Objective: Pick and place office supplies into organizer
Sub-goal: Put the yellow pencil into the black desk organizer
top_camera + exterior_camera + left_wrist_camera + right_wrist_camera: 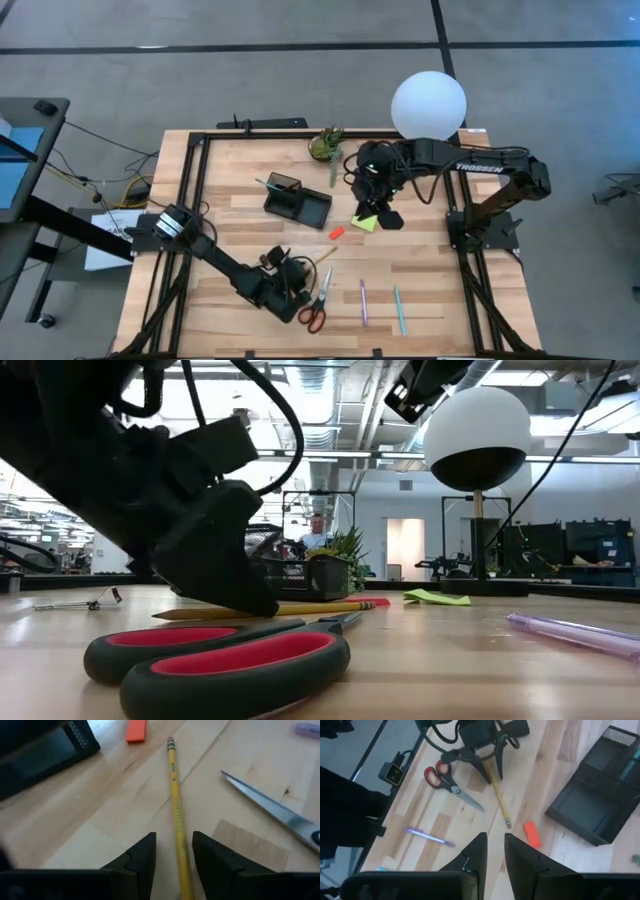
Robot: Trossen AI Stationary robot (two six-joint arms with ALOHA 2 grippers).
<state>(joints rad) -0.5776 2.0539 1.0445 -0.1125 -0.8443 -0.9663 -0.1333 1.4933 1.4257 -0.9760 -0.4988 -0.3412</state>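
My left gripper (174, 851) is open, low over the table's near side (303, 272). Its fingers stand on either side of the yellow pencil (175, 810) near its sharpened end; touching or not, I cannot tell. The pencil lies flat on the wood (322, 258). Red-handled scissors (315, 305) lie just right of that gripper. The orange eraser (337, 232) lies between the pencil and the black organizer (297, 200). My right gripper (495, 840) hangs high above the lime-green sticky pad (363, 222), fingers a narrow gap apart and holding nothing.
A purple pen (363, 300) and a teal pen (400, 308) lie near the table's near edge. A teal pen (630, 767) stands in the organizer's taller section. A potted plant (325, 145) and a lamp with a white globe (428, 105) stand at the far edge.
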